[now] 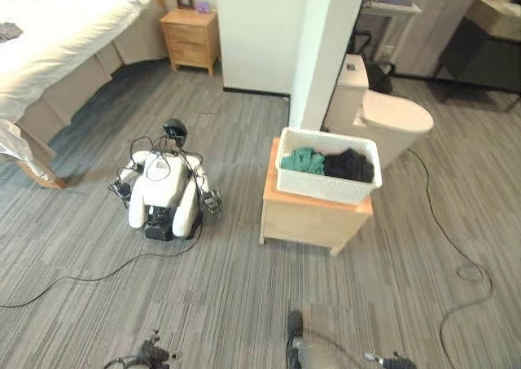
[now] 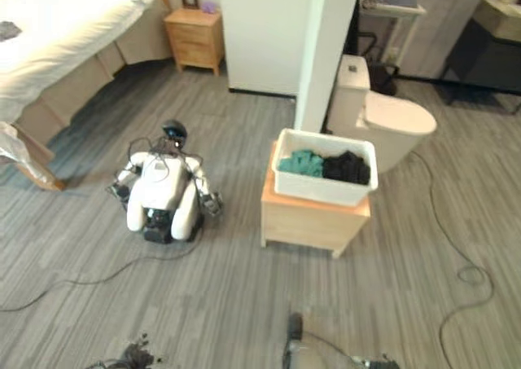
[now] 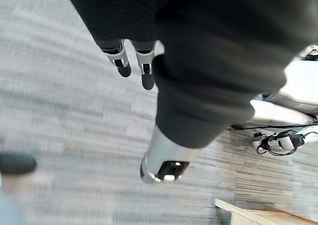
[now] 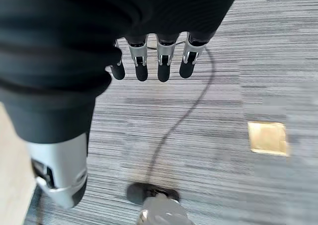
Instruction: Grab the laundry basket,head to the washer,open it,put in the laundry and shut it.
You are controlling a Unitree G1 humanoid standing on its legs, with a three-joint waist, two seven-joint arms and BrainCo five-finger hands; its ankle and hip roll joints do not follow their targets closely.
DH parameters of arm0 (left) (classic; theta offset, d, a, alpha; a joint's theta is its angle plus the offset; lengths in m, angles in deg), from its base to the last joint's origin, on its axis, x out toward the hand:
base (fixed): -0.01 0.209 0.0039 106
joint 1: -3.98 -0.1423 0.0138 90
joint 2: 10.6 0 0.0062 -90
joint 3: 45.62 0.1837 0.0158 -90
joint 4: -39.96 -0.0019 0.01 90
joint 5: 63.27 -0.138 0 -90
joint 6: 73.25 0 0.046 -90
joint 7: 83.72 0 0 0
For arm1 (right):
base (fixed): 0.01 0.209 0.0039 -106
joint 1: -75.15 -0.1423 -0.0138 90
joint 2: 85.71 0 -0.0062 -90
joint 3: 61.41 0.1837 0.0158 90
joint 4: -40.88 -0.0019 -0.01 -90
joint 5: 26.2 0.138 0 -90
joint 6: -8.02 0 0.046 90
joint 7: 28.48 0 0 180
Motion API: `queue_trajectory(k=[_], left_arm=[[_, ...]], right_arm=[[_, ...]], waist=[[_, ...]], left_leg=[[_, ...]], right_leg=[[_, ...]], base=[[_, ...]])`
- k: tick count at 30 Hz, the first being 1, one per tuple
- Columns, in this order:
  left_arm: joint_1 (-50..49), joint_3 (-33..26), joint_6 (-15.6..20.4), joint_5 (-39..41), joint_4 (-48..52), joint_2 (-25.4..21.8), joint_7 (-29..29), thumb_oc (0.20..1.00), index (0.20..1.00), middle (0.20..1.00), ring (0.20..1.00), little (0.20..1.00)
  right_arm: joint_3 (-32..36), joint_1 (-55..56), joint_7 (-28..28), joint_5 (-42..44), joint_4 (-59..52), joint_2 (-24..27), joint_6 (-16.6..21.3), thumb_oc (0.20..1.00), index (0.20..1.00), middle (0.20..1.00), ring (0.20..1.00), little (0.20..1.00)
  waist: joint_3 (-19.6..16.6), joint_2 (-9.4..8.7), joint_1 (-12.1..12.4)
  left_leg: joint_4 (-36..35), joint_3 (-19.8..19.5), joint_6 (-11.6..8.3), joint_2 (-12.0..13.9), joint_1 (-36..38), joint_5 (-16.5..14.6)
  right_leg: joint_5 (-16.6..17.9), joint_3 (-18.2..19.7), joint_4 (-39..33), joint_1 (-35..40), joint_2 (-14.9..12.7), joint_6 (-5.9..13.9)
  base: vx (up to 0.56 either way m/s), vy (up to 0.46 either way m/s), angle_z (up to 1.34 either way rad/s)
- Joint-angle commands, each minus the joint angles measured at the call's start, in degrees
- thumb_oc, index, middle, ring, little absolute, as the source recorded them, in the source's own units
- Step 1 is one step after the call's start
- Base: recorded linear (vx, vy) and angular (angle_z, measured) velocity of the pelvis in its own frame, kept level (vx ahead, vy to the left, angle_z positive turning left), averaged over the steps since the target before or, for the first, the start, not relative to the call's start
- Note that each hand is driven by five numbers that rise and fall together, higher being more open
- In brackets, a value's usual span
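Nearest the camera were the two hands, hanging low over the grey striped carpet (image 1: 244, 304). The left hand (image 3: 134, 61) showed silver, dark-tipped fingers reaching down at an angle, relaxed and holding nothing. The right hand (image 4: 154, 61) hung the same way, its fingers in a loose, straight row, also empty.

Ahead and slightly to the right stood the white perforated plastic laundry basket (image 1: 327, 186), resting on top of a low, light wooden cabinet (image 1: 313, 218). Inside it lay a teal garment (image 1: 303, 160) touching a black garment (image 1: 350, 165). A second white humanoid robot (image 1: 165, 191) sat slumped on the floor well to the left of the cabinet, and a white toilet (image 1: 391, 116) stood just behind the basket.

The task appeared barely begun, with the basket well apart from both hands. The grab would probably go best by approaching squarely, keeping clear of the seated robot, and bringing one hand to each short side of the basket so it lifted level without spilling the clothes.
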Motion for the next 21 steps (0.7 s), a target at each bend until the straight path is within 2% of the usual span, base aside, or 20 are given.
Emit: queue_trajectory(k=[1, 2, 3, 4, 5, 6, 7, 9, 10, 12, 14, 16, 18, 20, 21], left_arm=[[1.71, 0.19, 1.63, 1.49, 3.89, -4.61, 0.25, 1.0, 1.0, 1.0, 1.0, 1.0], [1.72, 0.19, 1.6, 1.5, 3.93, -4.63, 0.25, 1.0, 1.0, 1.0, 1.0, 1.0], [2.25, 0.15, 1.8, 2.42, 5.52, -5.08, 0.54, 1.0, 1.0, 1.0, 1.0, 1.0], [2.86, 0.29, 1.88, 2.92, 6.85, -5.45, 0.64, 1.0, 1.0, 1.0, 1.0, 1.0], [3.64, 0.59, 2.06, 3.41, 7.94, -5.87, 0.88, 1.0, 1.0, 1.0, 1.0, 1.0], [4.48, 1.45, 2.33, 3.68, 11.02, -6.68, 0.86, 1.0, 1.0, 1.0, 1.0, 1.0], [4.5, 1.44, 2.32, 3.68, 11.04, -6.7, 0.86, 1.0, 1.0, 1.0, 1.0, 1.0], [4.43, 1.46, 2.51, 3.2, 13.32, -7.22, 1.1, 1.0, 1.0, 1.0, 1.0, 1.0], [4.47, 1.46, 2.38, 2.51, 13.36, -7.27, 1.46, 1.0, 1.0, 1.0, 1.0, 1.0], [4.15, 1.6, 1.98, 1.37, 15.13, -7.26, 1.75, 1.0, 1.0, 1.0, 1.0, 1.0], [3.99, 1.38, 1.53, 0.24, 15.8, -6.89, 2.15, 1.0, 1.0, 1.0, 1.0, 1.0], [3.35, 1.34, 0.94, -0.48, 16.59, -6.57, 1.97, 1.0, 1.0, 1.0, 1.0, 1.0], [3.69, 1.75, 0.49, -1.26, 16.85, -6.39, 2.45, 1.0, 1.0, 1.0, 1.0, 1.0], [3.75, 1.73, -0.02, -1.78, 17.84, -6.95, 2.52, 1.0, 1.0, 1.0, 1.0, 1.0], [3.83, 1.24, -0.07, -1.59, 19.58, -7.53, 2.84, 1.0, 1.0, 1.0, 1.0, 1.0]], right_arm=[[0.18, -0.09, 0.9, 5.28, 3.18, 1.72, 1.73, 1.0, 1.0, 1.0, 1.0, 1.0], [0.19, -0.13, 0.9, 5.29, 3.22, 1.71, 1.75, 1.0, 1.0, 1.0, 1.0, 1.0], [0.34, -0.16, 1.08, 5.99, 3.5, 2.2, 1.88, 1.0, 1.0, 1.0, 1.0, 1.0], [0.68, -0.51, 1.32, 6.46, 3.72, 2.83, 1.85, 1.0, 1.0, 1.0, 1.0, 1.0], [1.29, -1.21, 1.75, 7.15, 4.05, 3.7, 1.78, 1.0, 1.0, 1.0, 1.0, 1.0], [2.25, -2.25, 2.04, 8.48, 3.01, 5.63, 2.2, 1.0, 1.0, 1.0, 1.0, 1.0], [2.26, -2.27, 2.04, 8.48, 3.01, 5.61, 2.19, 1.0, 1.0, 1.0, 1.0, 1.0], [3.15, -2.85, 2.3, 9.34, 1.11, 6.89, 2.7, 1.0, 1.0, 1.0, 1.0, 1.0], [4.02, -3.11, 2.43, 9.98, -0.53, 7.63, 3.11, 1.0, 1.0, 1.0, 1.0, 1.0], [4.95, -3.29, 3.27, 10.63, -3.61, 7.93, 3.61, 1.0, 1.0, 1.0, 1.0, 1.0], [5.49, -3.66, 4.08, 10.93, -5.82, 7.71, 3.81, 1.0, 1.0, 1.0, 1.0, 1.0], [6.06, -3.58, 4.38, 10.68, -8.43, 7.39, 3.71, 1.0, 1.0, 1.0, 1.0, 1.0], [6.61, -2.95, 5.41, 10.88, -9.99, 5.82, 3.83, 1.0, 1.0, 1.0, 1.0, 1.0], [7.15, -2.89, 5.69, 10.75, -10.15, 4.55, 3.73, 1.0, 1.0, 1.0, 1.0, 1.0], [7.74, -3.3, 5.94, 11.35, -10.9, 3.78, 3.95, 1.0, 1.0, 1.0, 1.0, 1.0]], waist=[[2.58, -3.56, 1.21], [2.59, -3.45, 1.13], [3.7, -4.19, 1.69], [4.63, -4.85, 2.05], [5.39, -5.62, 2.61], [6.22, -5.54, 3.43], [6.14, -5.75, 3.36], [6.15, -5.09, 4.06], [6.01, -4.48, 4.06], [5.46, -3.1, 4.82], [5.19, -1.69, 6.03], [4.31, -1.2, 6.66], [3.31, -1.48, 6.61], [2.43, -2.3, 7.11], [2.96, -2.26, 7.11]], left_leg=[[14.23, -2.96, 4.99, 4.25, -15.93, 16.99], [14.73, -3.16, 4.96, 4.3, -16.25, 16.77], [19.2, -3.21, 6.09, 4.25, -19.29, 18.44], [20.77, -1.85, 6.93, 5.02, -21.45, 18.69], [22.54, -1.04, 7.58, 4.33, -24.67, 17.23], [20.95, 0.63, 7.74, 0.17, -28.14, 13.0], [20.68, 0.66, 7.78, -0.05, -28.2, 13.28], [13.29, 2.92, 7.16, -3.55, -29.0, 11.17], [5.68, 4.9, 6.49, -4.34, -28.51, 10.74], [-5.58, 7.26, 6.07, -6.01, -29.01, 13.28], [-12.62, 7.7, 5.61, -8.13, -30.78, 17.87], [-14.78, 8.9, 5.52, -8.3, -30.24, 18.39], [-11.12, 7.93, 6.33, -8.68, -30.02, 17.43], [-9.72, 6.07, 7.44, -9.65, -28.52, 15.48], [-9.35, 6.19, 8.11, -9.41, -27.13, 14.31]], right_leg=[[-0.75, 4.0, -2.39, 2.57, -2.55, 4.55], [-0.75, 3.88, -2.36, 2.52, -2.47, 4.55], [-1.24, 4.23, -2.6, 3.74, -2.02, 3.38], [-1.73, 4.47, -3.08, 4.95, -1.77, 2.64], [-2.2, 4.56, -3.64, 6.03, -2.03, 2.43], [-3.3, 5.21, -3.75, 7.78, -1.6, 2.5], [-3.25, 5.2, -3.77, 7.65, -1.82, 2.53], [-4.57, 5.82, -3.54, 8.88, -1.32, 3.0], [-5.68, 5.46, -3.63, 9.63, -1.06, 3.33], [-7.2, 5.39, -4.01, 11.52, 0.15, 3.1], [-8.83, 5.95, -5.0, 14.46, 1.58, 3.02], [-9.9, 6.94, -5.02, 16.08, 1.84, 3.36], [-12.03, 7.27, -4.12, 17.88, 1.31, 3.49], [-13.83, 8.1, 2.05, 17.82, 0.83, 3.75], [-13.73, 7.64, 8.78, 16.44, 0.78, 4.9]], base=[[0.2, -0.402, -0.24], [0.2, -0.409, -0.09], [0.1, -0.248, -0.16], [0.18, -0.349, -0.07], [0.3, -0.255, -0.13], [0.26, -0.148, -0.05], [0.28, -0.035, -0.13], [0.24, 0.046, -0.15], [0.33, 0.078, -0.26], [0.33, 0.092, -0.15], [0.34, 0.111, -0.16], [0.33, 0.14, -0.24], [0.36, 0.127, -0.41], [0.36, 0.131, -0.42], [0.25, 0.133, -0.42]])
